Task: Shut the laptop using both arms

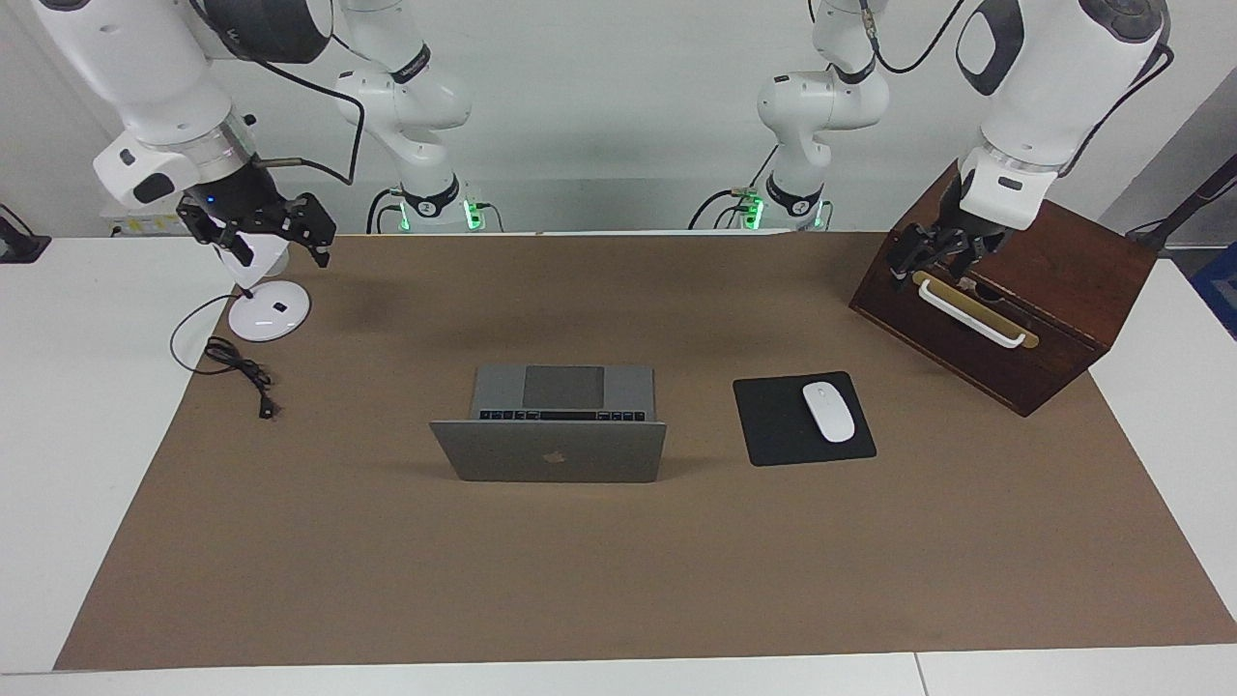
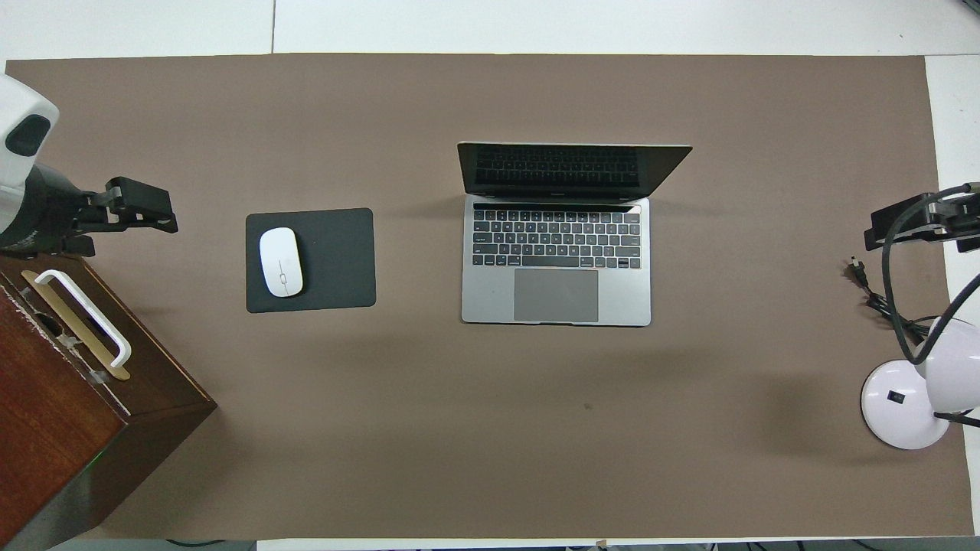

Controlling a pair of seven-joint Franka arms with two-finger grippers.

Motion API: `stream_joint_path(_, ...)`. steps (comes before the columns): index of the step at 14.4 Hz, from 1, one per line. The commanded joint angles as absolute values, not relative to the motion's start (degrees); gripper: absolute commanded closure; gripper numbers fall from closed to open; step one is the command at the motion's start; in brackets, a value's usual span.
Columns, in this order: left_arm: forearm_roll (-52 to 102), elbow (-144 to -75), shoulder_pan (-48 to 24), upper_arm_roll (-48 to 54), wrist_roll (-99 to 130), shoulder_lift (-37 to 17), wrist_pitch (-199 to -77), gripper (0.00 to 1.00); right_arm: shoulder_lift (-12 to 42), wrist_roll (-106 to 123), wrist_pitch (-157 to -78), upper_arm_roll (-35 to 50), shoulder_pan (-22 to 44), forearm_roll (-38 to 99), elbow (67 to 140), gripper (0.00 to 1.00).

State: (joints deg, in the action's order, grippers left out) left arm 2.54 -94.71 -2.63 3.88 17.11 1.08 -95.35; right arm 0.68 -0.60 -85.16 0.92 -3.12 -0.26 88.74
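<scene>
The silver-grey laptop [image 1: 551, 452] [image 2: 556, 264] stands open in the middle of the brown mat, its keyboard and trackpad turned toward the robots and its lid upright. My left gripper [image 1: 920, 255] [image 2: 142, 207] hangs open and empty beside the wooden box, past its white handle, at the left arm's end of the table. My right gripper [image 1: 263, 234] [image 2: 913, 222] hangs open and empty near the plug of the white lamp's cable at the right arm's end. Both grippers are well away from the laptop.
A black mouse pad [image 2: 337, 260] with a white mouse [image 2: 280, 262] lies beside the laptop toward the left arm's end. A dark wooden box [image 1: 1015, 319] stands at that end. A white lamp [image 2: 903, 402] and its black cable [image 1: 242, 372] lie at the right arm's end.
</scene>
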Motion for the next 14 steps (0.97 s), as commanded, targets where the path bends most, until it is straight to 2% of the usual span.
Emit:
stream_joint_path(1,2.11,-94.92,-3.34,3.6,16.79,1.67,-97.99,0.0,-0.44,-0.62,-85.52,1.23,-3.6,0.44,90.18,0.0)
stream_joint_path(5,2.11,-97.29,-3.34,3.87,16.96,2.63,-100.63,0.0,-0.44,-0.7,-85.52,1.23,-3.6,0.53,90.44,0.0)
stream_joint_path(11,2.11,-109.58,-5.79,4.13,17.14,7.73,-110.55,0.0,-0.53,-0.44,-86.04,1.14,-4.04,1.58,90.53,0.0)
stream_joint_path(14,2.11,-110.92,-7.19,4.22,17.31,8.52,-110.65,0.0,-0.53,-0.44,-86.22,1.14,-4.04,1.58,90.53,0.0)
